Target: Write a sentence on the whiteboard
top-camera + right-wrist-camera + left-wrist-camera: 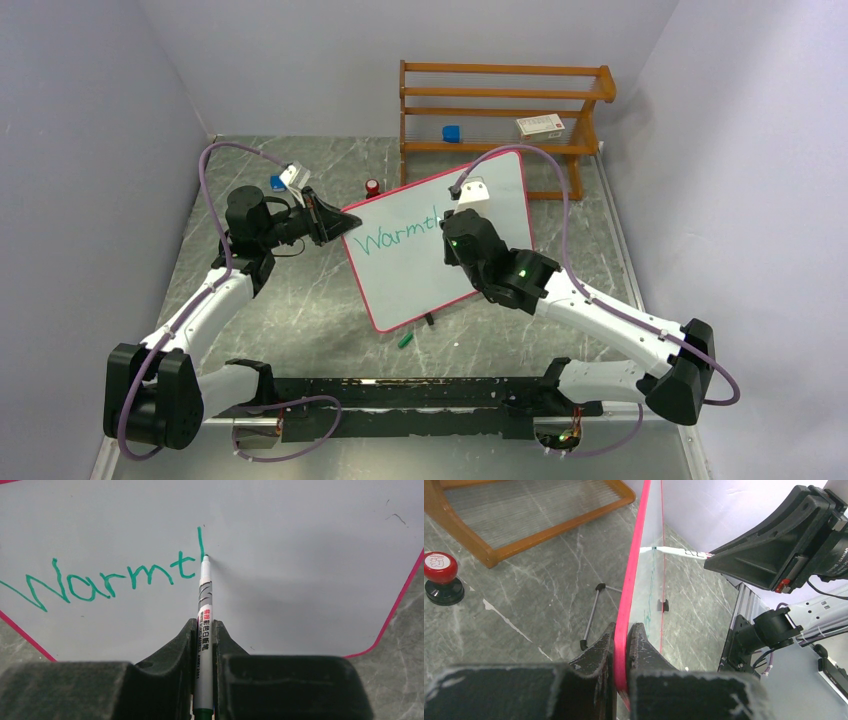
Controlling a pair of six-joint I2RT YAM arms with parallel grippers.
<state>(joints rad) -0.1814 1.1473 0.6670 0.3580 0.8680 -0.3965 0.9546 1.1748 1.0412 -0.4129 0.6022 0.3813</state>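
Overhead first: the whiteboard (410,285) stood propped and skewed on the table, a wooden rack (500,95) just behind it, a red stamp (373,187) by its far left corner and a green cap (405,340) just off its near edge. My left gripper (338,222) met the board's left edge; my right gripper (462,225) hung over its face.

Left wrist: both jaws were clamped together on the pink-red frame, one on each side of the board.

Right wrist: jaws pinched tight on the marker (205,595), its tip touching the board at the foot of an upright stroke. Green lettering (110,580) read "Warmt" to the left of that stroke.
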